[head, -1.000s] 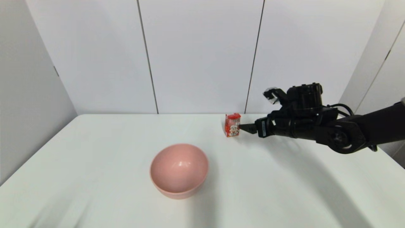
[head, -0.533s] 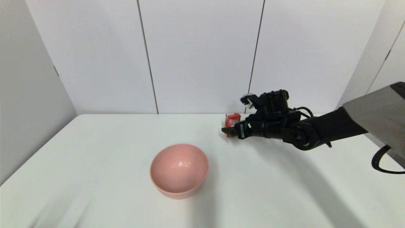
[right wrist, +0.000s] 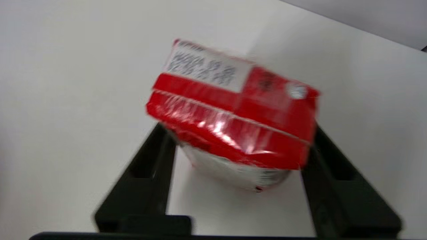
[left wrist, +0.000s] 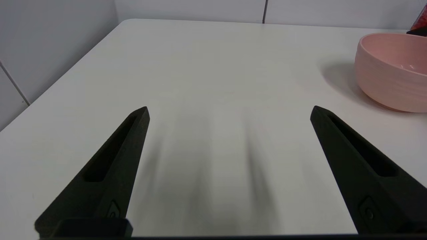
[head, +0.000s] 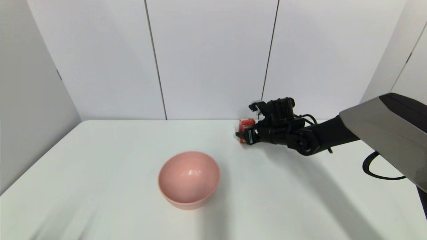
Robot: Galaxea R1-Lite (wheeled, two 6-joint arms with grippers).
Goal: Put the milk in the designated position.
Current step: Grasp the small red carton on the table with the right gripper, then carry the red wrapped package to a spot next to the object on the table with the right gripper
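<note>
The right gripper has its two black fingers on both sides of the small red and white milk carton, touching it. The carton sits at the far side of the white table, well apart from the round pink bowl. The left gripper is wide open and holds nothing.

White table with a rounded far-left corner, reaching back to the wall. Behind it, pale grey-white wall panels split by thin dark vertical seams. On the left, a darker grey side wall angled toward the table edge. On the right, another panelled wall slanting away. Soft, even light overhead; faint blurred shadows across the tabletop.
</note>
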